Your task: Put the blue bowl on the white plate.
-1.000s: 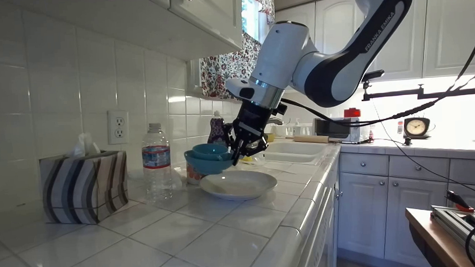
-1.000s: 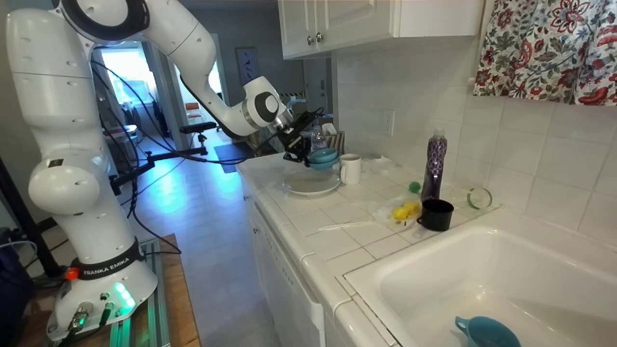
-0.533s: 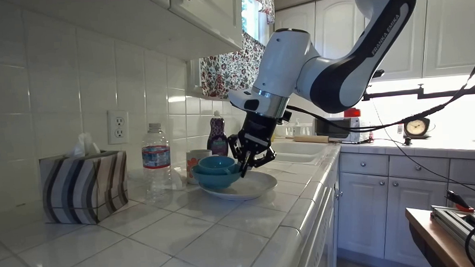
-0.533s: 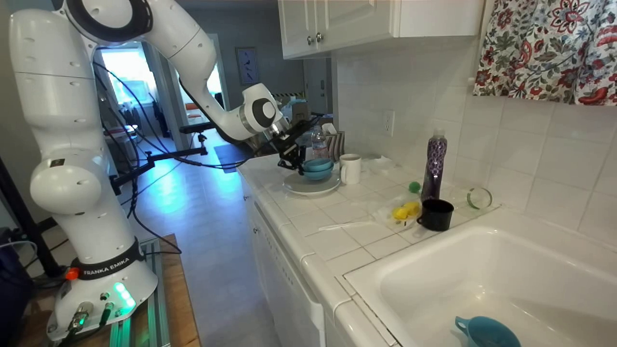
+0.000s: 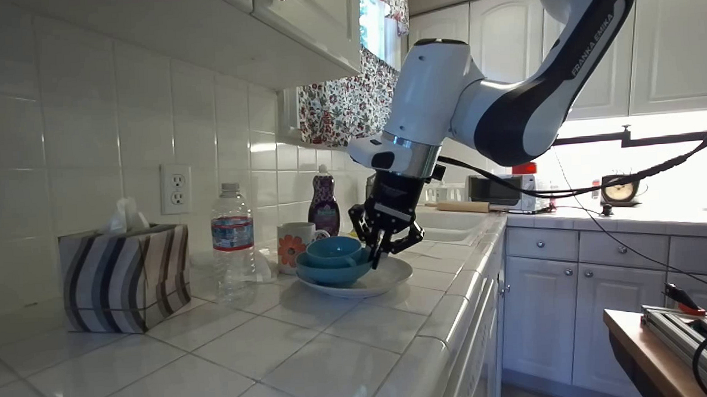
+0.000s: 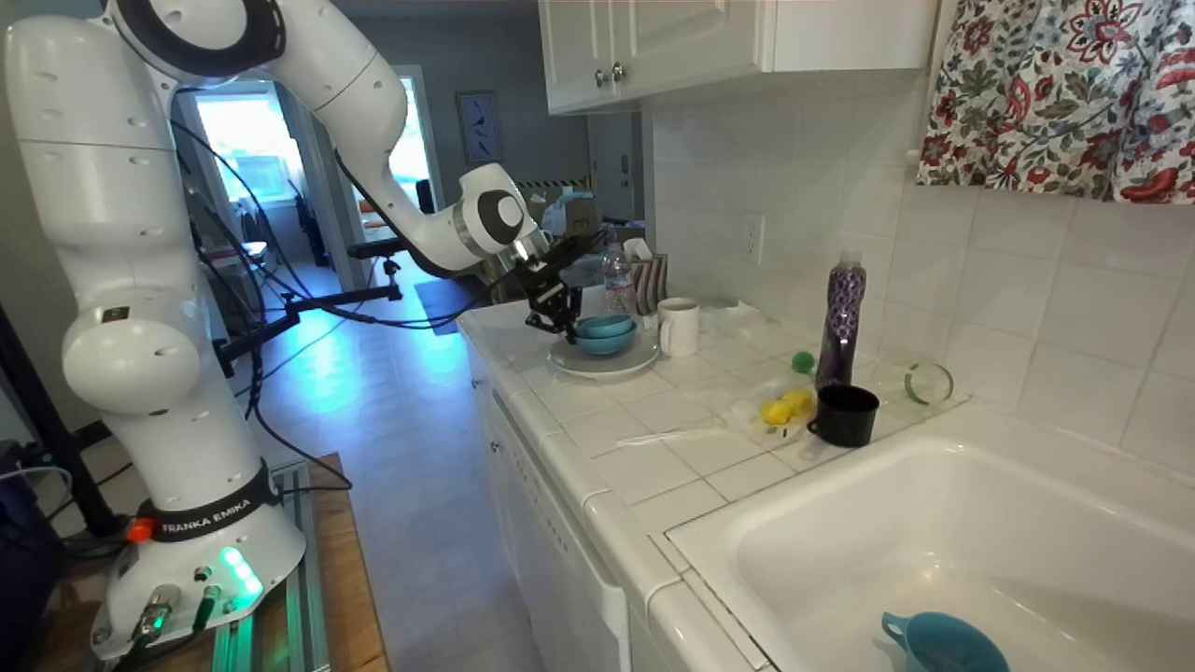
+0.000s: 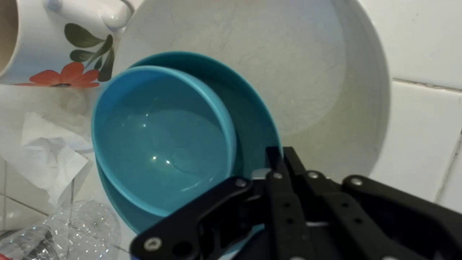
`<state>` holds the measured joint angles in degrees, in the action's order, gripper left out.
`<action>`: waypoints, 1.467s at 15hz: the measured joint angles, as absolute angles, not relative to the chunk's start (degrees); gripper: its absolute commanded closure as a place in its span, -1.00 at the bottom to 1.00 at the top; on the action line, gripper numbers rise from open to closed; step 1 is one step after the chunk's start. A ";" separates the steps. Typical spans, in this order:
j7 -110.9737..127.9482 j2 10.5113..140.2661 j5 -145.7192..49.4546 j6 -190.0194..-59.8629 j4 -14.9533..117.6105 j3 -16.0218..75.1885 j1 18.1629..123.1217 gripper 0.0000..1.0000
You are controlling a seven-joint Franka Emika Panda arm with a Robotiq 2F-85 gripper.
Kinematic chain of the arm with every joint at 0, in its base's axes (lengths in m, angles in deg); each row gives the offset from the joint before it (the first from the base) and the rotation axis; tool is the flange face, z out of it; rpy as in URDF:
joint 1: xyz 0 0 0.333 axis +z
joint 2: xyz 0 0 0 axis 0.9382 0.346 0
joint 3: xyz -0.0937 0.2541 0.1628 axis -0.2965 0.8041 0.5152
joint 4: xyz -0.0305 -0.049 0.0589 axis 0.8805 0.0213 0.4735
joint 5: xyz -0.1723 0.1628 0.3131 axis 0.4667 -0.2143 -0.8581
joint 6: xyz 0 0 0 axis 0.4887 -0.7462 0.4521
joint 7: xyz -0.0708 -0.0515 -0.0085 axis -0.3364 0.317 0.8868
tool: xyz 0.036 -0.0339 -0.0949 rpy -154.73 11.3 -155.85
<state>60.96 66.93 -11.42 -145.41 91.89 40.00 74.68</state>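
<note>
The blue bowl (image 5: pixel 336 275) is teal, with a smaller teal cup (image 5: pixel 332 251) nested inside it. It also shows in an exterior view (image 6: pixel 605 346) and in the wrist view (image 7: pixel 249 104). My gripper (image 7: pixel 281 153) is shut on the bowl's rim, one finger inside and one outside. The gripper shows in both exterior views (image 5: pixel 375 262) (image 6: pixel 569 331). The white plate (image 5: pixel 395 274) lies on the counter under the bowl. In the wrist view the bowl covers one side of the plate (image 7: pixel 288 54) and overhangs its edge. I cannot tell whether the bowl touches the plate.
A flowered mug (image 5: pixel 296 243) stands close beside the bowl and plate. A water bottle (image 5: pixel 233 245), a striped tissue box (image 5: pixel 124 283) and a purple soap bottle (image 5: pixel 324 206) stand near the wall. The sink (image 6: pixel 747 560) holds another blue cup (image 6: pixel 948 642). A black cup (image 6: pixel 845 415) stands beside it.
The gripper and the held bowl with the nested cup have moved down and sideways, away from the mug and further over the plate. The mug is now less covered. The plate has not moved.
</note>
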 measured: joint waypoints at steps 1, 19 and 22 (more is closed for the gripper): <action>60.03 66.50 -11.10 -144.89 92.39 39.97 74.75 0.98; 48.01 63.86 -7.09 -143.20 96.52 38.77 74.73 0.00; 47.61 63.80 -7.02 -143.20 96.53 38.79 74.75 -0.42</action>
